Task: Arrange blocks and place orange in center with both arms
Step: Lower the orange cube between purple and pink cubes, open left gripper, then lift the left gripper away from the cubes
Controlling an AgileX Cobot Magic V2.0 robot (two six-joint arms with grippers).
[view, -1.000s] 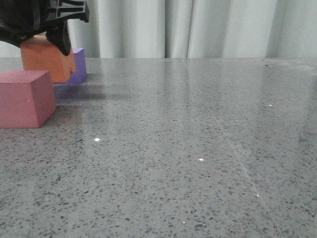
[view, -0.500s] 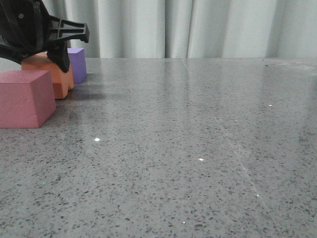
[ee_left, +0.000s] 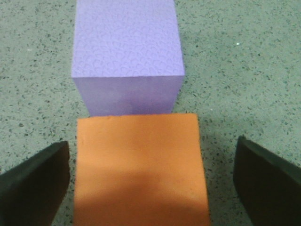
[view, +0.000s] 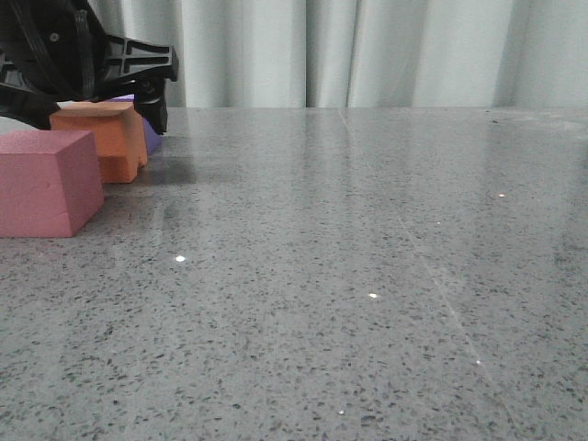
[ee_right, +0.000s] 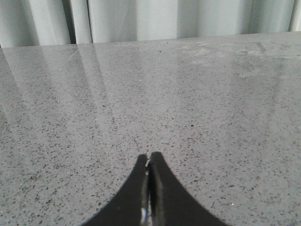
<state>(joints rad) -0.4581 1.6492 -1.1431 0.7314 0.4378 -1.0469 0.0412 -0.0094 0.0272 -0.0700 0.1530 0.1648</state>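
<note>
Three blocks in a line at the table's [view: 367,276] far left: the nearest block [view: 46,182] in front, the middle block [view: 106,140] resting on the surface just behind it, the farthest block [ee_left: 127,47] directly behind that. Left gripper [ee_left: 150,181] straddling the middle block, fingers clear of both sides.

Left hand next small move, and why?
Probably lift the left hand straight up, clear of the orange cube. Its fingers stand open with gaps either side, and the cube sits on the table between the purple cube and pink cube.
</note>
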